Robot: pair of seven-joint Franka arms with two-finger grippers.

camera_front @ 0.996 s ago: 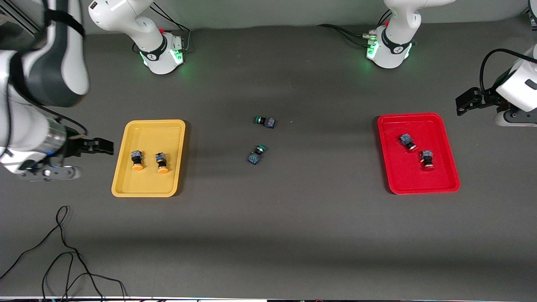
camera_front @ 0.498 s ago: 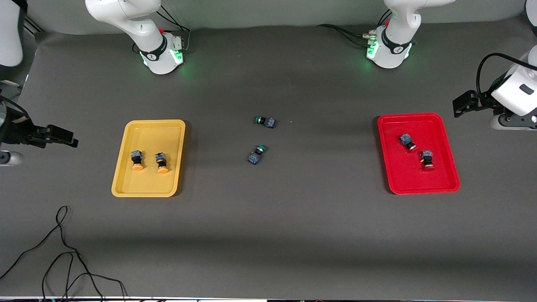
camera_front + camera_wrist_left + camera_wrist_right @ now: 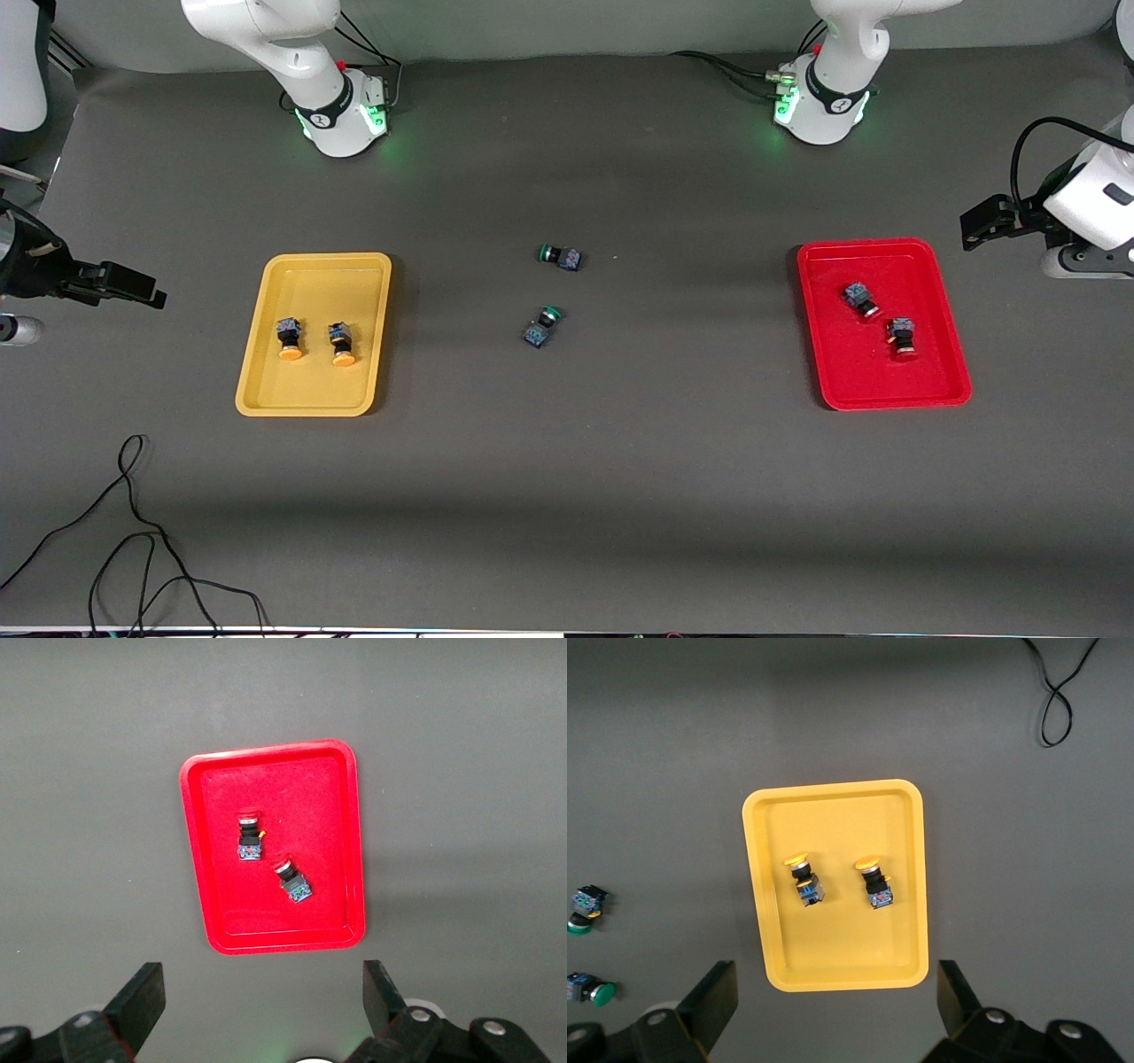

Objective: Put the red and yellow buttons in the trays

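Black cable (image 3: 1063, 691) shows in right wrist view, w/ yellow tray (image 3: 766, 895)

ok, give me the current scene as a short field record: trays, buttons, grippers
yellow tray: shallow yellow plastic tray, toward the right arm's end; holds two orange-yellow-capped buttons, side by side
red tray: shallow red plastic tray, toward the left arm's end; holds two red-capped buttons
loose: two green-capped buttons on the table between the trays
left gripper: fingers open, empty
right gripper: fingers open, empty

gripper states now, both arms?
Left claw: open, empty, above the table beside the red tray.
Right claw: open, empty, beside the yellow tray.
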